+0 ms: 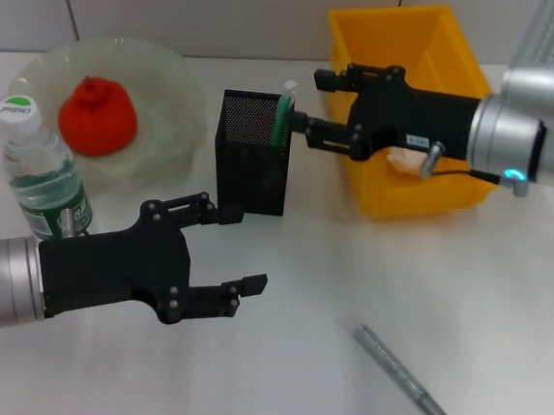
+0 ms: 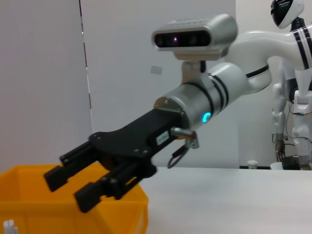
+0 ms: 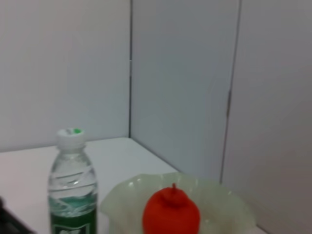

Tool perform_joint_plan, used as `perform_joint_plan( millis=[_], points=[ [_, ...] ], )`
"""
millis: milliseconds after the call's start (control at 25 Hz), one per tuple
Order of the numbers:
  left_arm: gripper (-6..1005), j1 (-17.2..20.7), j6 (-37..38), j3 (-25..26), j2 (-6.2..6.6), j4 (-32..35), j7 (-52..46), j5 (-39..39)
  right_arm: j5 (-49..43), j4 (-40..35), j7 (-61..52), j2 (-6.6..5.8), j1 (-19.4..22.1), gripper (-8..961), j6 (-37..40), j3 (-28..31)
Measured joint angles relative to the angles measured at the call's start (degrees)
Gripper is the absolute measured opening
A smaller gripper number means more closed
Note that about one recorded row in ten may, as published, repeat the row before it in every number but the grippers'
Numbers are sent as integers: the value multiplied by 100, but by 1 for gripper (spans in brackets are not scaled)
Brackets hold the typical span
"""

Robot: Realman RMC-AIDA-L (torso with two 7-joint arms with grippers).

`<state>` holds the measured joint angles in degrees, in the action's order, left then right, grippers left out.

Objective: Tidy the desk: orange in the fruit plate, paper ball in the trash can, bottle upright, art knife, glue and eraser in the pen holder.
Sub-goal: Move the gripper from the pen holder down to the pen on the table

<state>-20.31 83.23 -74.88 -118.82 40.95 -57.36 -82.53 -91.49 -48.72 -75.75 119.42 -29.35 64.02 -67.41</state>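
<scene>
Left pincer (image 1: 239,253) spread open and low, right pincer (image 1: 305,103) extended, fingers parted

Red-orange orange (image 1: 98,116) resting in the pale translucent fruit plate (image 1: 177,73); capped clear bottle (image 1: 42,172) upright just beside it. Black mesh pen holder (image 1: 253,152) upright mid-desk, a green item (image 1: 283,118) poking from its top. Paper ball (image 1: 404,159) inside the yellow trash can (image 1: 408,44); grey art knife (image 1: 404,376) flat on the desk, well apart.

right gripper (image 2: 92,181) fingers apart, hovering over yellow bin (image 2: 58,214); white table (image 2: 229,200) beyond.
</scene>
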Motion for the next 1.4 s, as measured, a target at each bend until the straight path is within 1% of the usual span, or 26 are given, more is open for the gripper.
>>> perform_joint_plan(
  millis=[40, 160, 200, 240, 360, 400, 440, 560, 600, 640, 720, 800, 880, 1000, 1040, 1160, 1200, 1280, 1400],
  points=[
    [784, 0, 0, 0, 0, 0, 0, 0, 0, 0, 0, 0, 0, 651, 0, 0],
    [784, -2, 0, -3, 0, 0, -24, 0, -160, -478, -357, -13, 249, 651, 102, -154],
    [784, -3, 1, -10, 0, 0, -33, 0, -447, -824, -619, -14, 388, 651, 214, -176],
    [784, -3, 1, -10, 0, 0, -33, 0, -447, -824, -619, -14, 388, 651, 214, -176],
    [785, -4, 1, -16, 0, 0, -39, 1, -926, -1269, -1007, -10, 557, 651, 421, -174],
    [785, -5, 1, -17, 0, 0, -43, 7, -1221, -1499, -1302, -10, 618, 651, 578, -157],
    [785, -5, 1, -17, 0, 0, -43, 7, -1221, -1499, -1302, -10, 618, 651, 578, -157],
    [785, -7, 1, -24, 0, 0, -45, 38, -1801, -1914, -1837, -14, 665, 652, 845, -113],
    [785, -8, 1, -33, 0, 0, -46, 53, -2235, -2210, -2198, -12, 682, 652, 975, -110],
    [785, -8, 1, -33, 0, 0, -46, 53, -2235, -2210, -2198, -12, 682, 652, 975, -110],
    [785, -9, 1, -36, 0, 0, -47, 55, -2700, -2526, -2637, -8, 692, 652, 1115, -127],
    [784, -9, 1, -36, 0, 0, -48, 57, -3190, -2905, -3227, -9, 652, 652, 1396, -128],
    [784, -9, 1, -36, 0, 0, -48, 57, -3316, -3003, -3376, -11, 630, 652, 1496, -121],
    [784, -13, 1, -36, 0, 0, -48, 60, -3857, -3408, -3930, -27, 526, 652, 1878, -108],
    [784, -13, 1, -36, 0, 0, -48, 60, -3857, -3408, -3930, -27, 526, 652, 1878, -108],
    [784, -19, 1, -35, 0, 0, -48, 62, -4250, -3628, -4259, -30, 423, 652, 2148, -129],
    [784, -23, 1, -35, 0, 0, -48, 62, -4508, -3758, -4490, -31, 333, 652, 2355, -158],
    [785, -24, 0, -35, 0, 0, -48, 62, -4604, -3802, -4567, -32, 292, 652, 2441, -164],
    [785, -26, 1, -36, 0, 0, -48, 62, -4969, -3923, -4838, -33, 79, 652, 2830, -170]
  ],
)
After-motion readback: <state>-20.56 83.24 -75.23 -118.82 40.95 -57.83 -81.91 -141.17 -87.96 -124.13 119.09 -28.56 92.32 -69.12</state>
